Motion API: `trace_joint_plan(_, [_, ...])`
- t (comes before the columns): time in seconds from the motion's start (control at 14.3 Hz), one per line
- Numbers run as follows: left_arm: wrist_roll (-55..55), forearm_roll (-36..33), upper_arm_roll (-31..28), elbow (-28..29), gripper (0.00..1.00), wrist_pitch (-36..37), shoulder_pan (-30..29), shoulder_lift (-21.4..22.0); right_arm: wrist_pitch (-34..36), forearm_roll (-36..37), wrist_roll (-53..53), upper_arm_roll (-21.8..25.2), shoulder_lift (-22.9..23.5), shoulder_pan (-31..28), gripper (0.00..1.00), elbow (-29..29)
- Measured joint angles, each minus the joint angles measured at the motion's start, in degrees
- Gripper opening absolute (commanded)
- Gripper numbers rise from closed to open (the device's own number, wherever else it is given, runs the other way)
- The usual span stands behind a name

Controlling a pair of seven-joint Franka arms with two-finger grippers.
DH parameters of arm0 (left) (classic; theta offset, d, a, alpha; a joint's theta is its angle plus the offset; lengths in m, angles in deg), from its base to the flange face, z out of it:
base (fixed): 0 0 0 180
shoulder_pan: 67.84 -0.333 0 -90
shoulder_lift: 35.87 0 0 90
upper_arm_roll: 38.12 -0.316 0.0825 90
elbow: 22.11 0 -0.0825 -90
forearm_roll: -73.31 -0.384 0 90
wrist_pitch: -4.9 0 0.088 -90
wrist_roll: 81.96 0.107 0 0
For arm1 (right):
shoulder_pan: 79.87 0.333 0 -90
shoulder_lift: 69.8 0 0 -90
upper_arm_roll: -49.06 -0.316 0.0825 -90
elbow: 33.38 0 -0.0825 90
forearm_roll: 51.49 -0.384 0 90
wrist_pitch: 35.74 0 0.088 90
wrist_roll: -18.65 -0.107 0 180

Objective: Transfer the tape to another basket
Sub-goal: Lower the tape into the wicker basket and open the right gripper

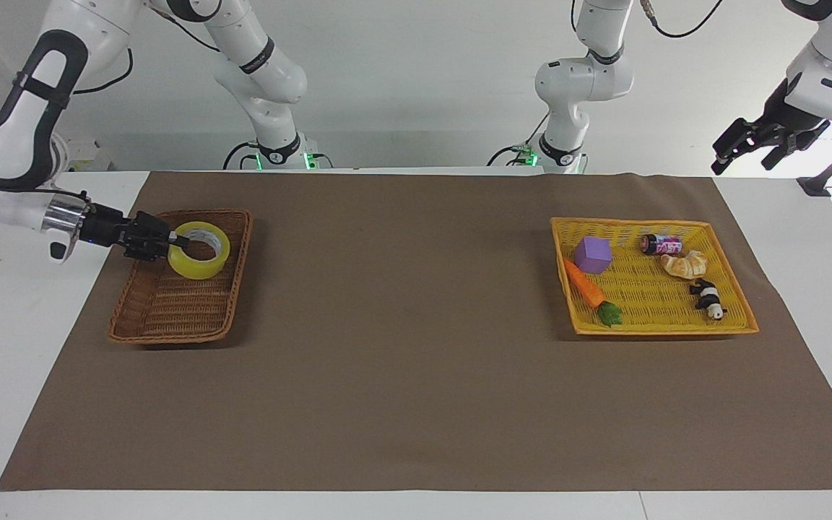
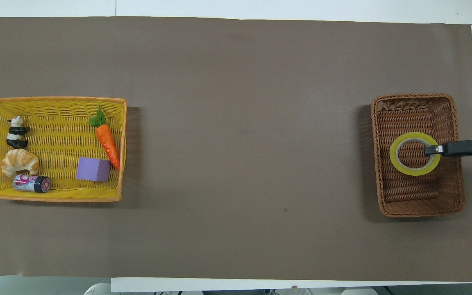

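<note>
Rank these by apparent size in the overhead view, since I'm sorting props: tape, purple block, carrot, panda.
1. tape, held by the right gripper above the basket
2. carrot and purple block: too alike to rank
3. panda

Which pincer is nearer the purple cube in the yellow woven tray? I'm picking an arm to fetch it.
Left. The left pincer hangs off the tray's end of the table, past the purple cube; the right pincer grips the yellow tape roll over the brown wicker basket.
</note>
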Motion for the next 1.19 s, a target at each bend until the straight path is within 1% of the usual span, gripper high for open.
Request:
trace_joint_plan(0.28, [0.1,0.0,1.0,0.0,1.00,0.0,0.0,0.9,-2.7,1.4,1.4,-0.3,0.4,0.0,0.00,-0.2])
trace_joint_plan(0.56, [0.3,0.0,1.9,0.0,1.00,-2.4,-0.1,1.1,-4.9,2.7,4.0,-0.3,1.2,0.1,0.00,-0.9])
trace_joint_plan(0.63, [0.3,0.0,2.7,0.0,1.00,-2.3,-0.1,0.7,-5.2,3.1,4.2,-0.3,1.4,0.1,0.04,-1.0])
trace_joint_plan(0.7, [0.3,0.0,3.8,0.0,1.00,-2.2,-0.3,0.1,-5.5,3.4,4.2,-0.3,1.4,0.1,0.14,-1.0])
trace_joint_plan(0.77, [0.3,0.0,4.9,-0.1,1.00,-2.2,-0.5,-0.8,-5.7,3.7,4.2,-0.3,1.4,0.1,0.33,-1.0])
trace_joint_plan(0.84, [0.3,0.0,5.8,-0.4,1.00,-2.2,-0.7,-1.8,-5.9,4.1,4.2,-0.4,1.4,0.1,0.60,-1.0])
trace_joint_plan(0.91, [0.3,0.0,6.3,-1.0,1.00,-2.2,-0.9,-2.9,-6.0,4.7,4.3,-0.4,1.4,0.1,0.91,-1.0])
trace_joint_plan(0.98, [0.3,0.0,6.5,-1.9,1.00,-2.2,-0.9,-4.0,-6.1,5.2,4.3,-0.5,1.4,0.2,0.99,-1.0])
trace_joint_plan(1.19, [0.3,0.0,6.5,-4.0,1.00,-2.1,-1.2,-6.2,-6.1,5.4,4.4,-0.8,1.2,0.5,0.99,-0.4])
